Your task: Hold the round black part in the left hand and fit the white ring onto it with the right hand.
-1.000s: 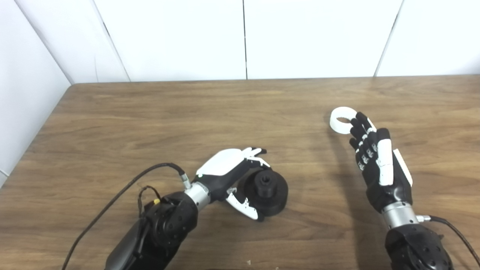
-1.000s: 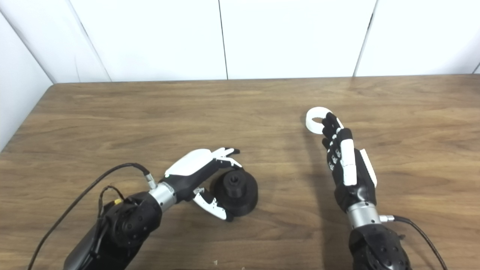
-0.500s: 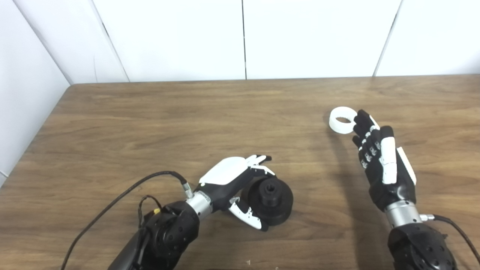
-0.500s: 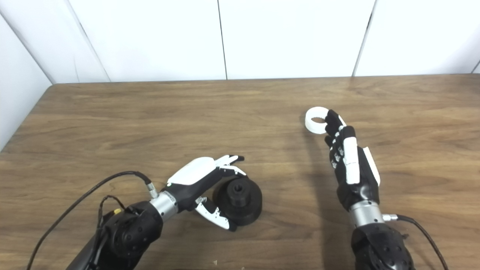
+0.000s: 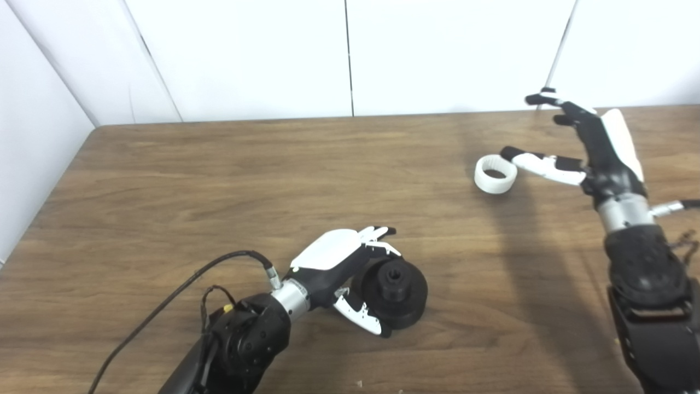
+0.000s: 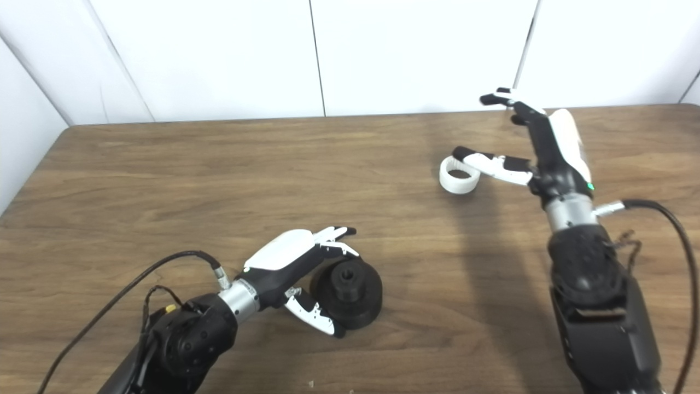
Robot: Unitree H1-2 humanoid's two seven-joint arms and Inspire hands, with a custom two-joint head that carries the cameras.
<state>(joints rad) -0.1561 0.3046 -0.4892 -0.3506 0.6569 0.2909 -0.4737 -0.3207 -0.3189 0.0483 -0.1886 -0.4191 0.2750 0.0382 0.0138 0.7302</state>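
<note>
The round black part [image 5: 395,284] lies flat on the wooden table [image 5: 219,175], its hub pointing up. My left hand [image 5: 344,268] lies beside it on its left, holding it, with fingers over the far rim and the thumb along the near rim. The white ring [image 5: 495,174] lies on the table at the right. My right hand [image 5: 579,148] is open just right of the ring, fingers spread and raised, its thumb reaching over the ring's right edge. The same shows in the right eye view: the ring [image 6: 459,175], the black part [image 6: 347,293].
White wall panels [image 5: 350,54] stand behind the table's far edge. A black cable [image 5: 180,284] runs from my left wrist across the table's front left. Another cable [image 6: 667,219] leaves my right wrist at the right edge.
My right hand has turned and moved up and right, now open sideways with its thumb by the ring. The ring shifted slightly. My left hand has kept its place on the black part. The camera shifted a little.
</note>
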